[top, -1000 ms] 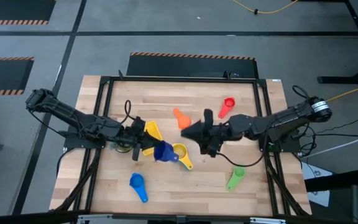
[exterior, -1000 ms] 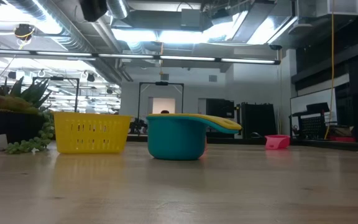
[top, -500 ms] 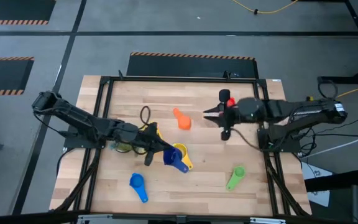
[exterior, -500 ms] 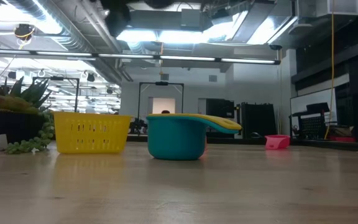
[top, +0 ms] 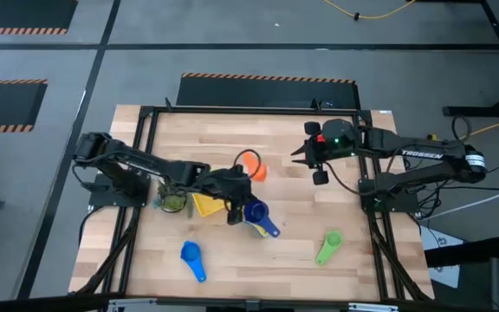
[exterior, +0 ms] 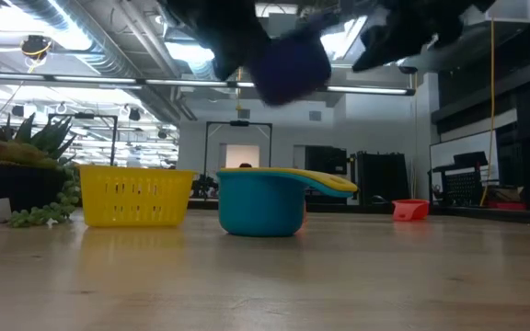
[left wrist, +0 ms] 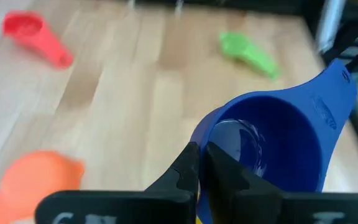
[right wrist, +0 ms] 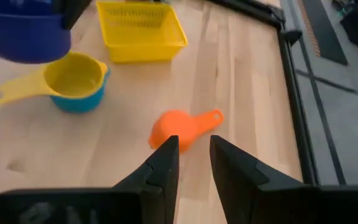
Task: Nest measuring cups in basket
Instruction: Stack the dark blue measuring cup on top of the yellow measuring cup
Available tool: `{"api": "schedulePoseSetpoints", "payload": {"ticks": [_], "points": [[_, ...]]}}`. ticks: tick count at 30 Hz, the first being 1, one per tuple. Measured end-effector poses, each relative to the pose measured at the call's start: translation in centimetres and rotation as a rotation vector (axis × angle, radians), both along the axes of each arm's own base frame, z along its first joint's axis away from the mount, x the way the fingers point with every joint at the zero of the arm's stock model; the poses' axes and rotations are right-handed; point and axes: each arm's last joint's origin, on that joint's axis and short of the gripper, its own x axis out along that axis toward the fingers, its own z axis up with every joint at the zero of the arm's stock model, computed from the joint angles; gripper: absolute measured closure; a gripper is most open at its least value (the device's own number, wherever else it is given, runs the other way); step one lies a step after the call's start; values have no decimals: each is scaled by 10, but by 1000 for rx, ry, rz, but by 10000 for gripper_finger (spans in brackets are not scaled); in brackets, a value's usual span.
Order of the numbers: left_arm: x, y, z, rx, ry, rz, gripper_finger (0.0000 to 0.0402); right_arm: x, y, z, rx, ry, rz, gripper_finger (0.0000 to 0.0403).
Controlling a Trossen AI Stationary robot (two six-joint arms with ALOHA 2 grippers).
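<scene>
The left end effector (top: 236, 211), clamped on the rim of the dark blue measuring cup (top: 255, 213), has carried it from beside the basket (top: 206, 204) toward 3 o'clock, over the yellow cup nested in the light blue cup (right wrist: 76, 84). The right end effector (top: 300, 154), fingers slightly apart and empty, has withdrawn toward 1 o'clock, hovering above the worktop (top: 275, 251) near the orange cup (top: 255, 171).

Left tool (top: 243, 214) carried dark blue cup (top: 256, 212) rightward.
</scene>
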Motion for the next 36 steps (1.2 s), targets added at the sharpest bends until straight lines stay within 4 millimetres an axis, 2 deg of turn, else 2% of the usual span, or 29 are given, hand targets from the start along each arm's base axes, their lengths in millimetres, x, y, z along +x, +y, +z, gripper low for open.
{"api": "schedulePoseSetpoints", "payload": {"ticks": [6, 12, 24, 36], "points": [[7, 9, -19, 27, 116, 41, 393, -3, -2, -27, 14, 61, -11, 307], [4, 14, -25, 35, 186, 55, 392, -4, -2, -43, 13, 58, -11, 307], [1, 13, -27, 18, 222, 25, 389, -2, -2, -42, 8, 34, -11, 307], [1, 13, -27, 19, 221, 26, 339, -2, -2, -42, 7, 33, -11, 307]]}}
